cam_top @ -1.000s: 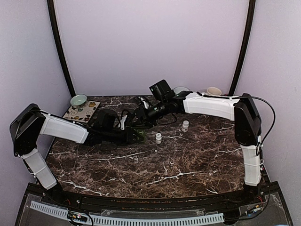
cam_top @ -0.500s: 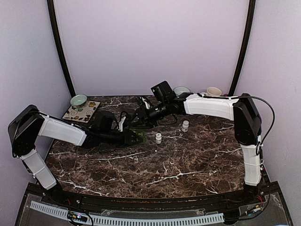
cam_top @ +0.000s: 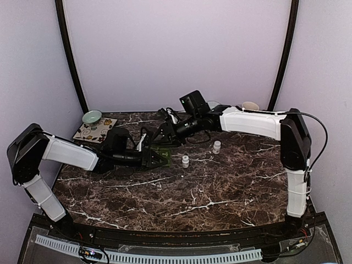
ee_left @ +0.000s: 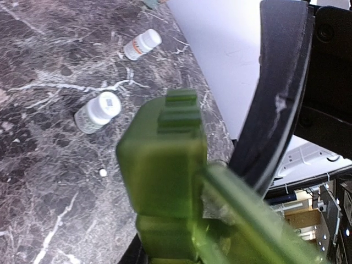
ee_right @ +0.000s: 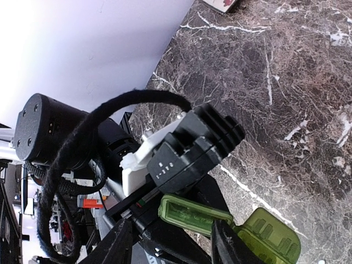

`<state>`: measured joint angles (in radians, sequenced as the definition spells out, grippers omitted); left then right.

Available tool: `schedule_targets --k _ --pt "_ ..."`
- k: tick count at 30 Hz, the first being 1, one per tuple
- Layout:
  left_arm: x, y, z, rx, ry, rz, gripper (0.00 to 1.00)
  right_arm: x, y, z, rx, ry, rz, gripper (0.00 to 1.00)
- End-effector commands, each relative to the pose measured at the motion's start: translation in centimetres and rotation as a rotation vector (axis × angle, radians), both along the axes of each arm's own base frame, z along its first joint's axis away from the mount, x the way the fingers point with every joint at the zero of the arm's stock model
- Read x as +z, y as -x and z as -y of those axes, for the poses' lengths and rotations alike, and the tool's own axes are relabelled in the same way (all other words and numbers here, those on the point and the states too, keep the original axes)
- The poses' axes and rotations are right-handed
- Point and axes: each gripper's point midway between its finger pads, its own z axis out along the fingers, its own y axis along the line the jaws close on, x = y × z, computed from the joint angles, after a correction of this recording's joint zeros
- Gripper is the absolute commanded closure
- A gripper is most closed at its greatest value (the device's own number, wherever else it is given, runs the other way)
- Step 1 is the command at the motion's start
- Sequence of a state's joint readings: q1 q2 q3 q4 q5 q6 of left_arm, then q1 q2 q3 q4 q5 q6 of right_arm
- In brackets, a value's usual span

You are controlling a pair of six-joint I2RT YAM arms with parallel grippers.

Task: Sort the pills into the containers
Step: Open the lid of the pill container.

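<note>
**Top view.** Shows the left gripper [cam_top: 150, 158], stretched in from the left and clamped on a green box [cam_top: 161, 155], left of centre on the marble table [cam_top: 220, 187]. Cannot tell whether the box touches the marble. Puts the right gripper [cam_top: 162, 136] just behind the box, stretched in from the right and close to the left one. Sets a near bottle [cam_top: 185, 160] just right of the box and a far bottle [cam_top: 216, 146] farther right and back, both white and apart from the grippers. Keeps a teal bowl [cam_top: 92, 116] and a patterned tile [cam_top: 96, 130] at the back left, with a cream cup [cam_top: 250, 106] at the back right.

**Left wrist view.** Fills the foreground with the box [ee_left: 165, 181]: translucent green, with a ribbed tab on top and a flat green flap [ee_left: 247, 214] running down to the right. Hides the fingers behind the box. Shows the near bottle [ee_left: 99, 111] and the far bottle [ee_left: 142, 44] on the marble beyond. Also shows one small white pill [ee_left: 103, 172], loose on the table between the near bottle and the box.

**Right wrist view.** Shows the right fingers [ee_right: 117, 246] at the bottom edge, set apart and gripping nothing. Looks past them to the left gripper's black body, with the box [ee_right: 269, 237] beneath it. Puts the flap [ee_right: 190, 212] just above the gap between the fingers. Loops a black cable [ee_right: 110, 118] across the upper left.
</note>
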<state>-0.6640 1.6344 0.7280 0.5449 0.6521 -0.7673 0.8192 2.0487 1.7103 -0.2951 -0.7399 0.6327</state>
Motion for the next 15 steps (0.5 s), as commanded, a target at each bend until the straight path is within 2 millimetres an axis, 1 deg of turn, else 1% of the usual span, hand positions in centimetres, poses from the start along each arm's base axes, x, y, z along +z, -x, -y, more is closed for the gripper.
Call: schedule_targets --k 1,6,12,15 --pt "4.2 1.7 0.7 -0.123 0.116 0.08 0.78 2.3 0.0 1.2 0.008 -0.005 0.127 0.51" --pt "4.5 2.5 0.9 -0.188 0.127 0.064 0.78 3.0 0.0 2.5 0.012 0.056 0.23 0.5" --pt "4.7 3.4 1.3 -0.281 0.114 0.042 0.78 4.3 -1.0 4.0 0.012 0.132 0.396 0.49" --pt "4.9 3.8 1.4 -0.322 0.115 0.039 0.78 4.2 -1.1 4.8 0.035 0.181 0.458 0.48"
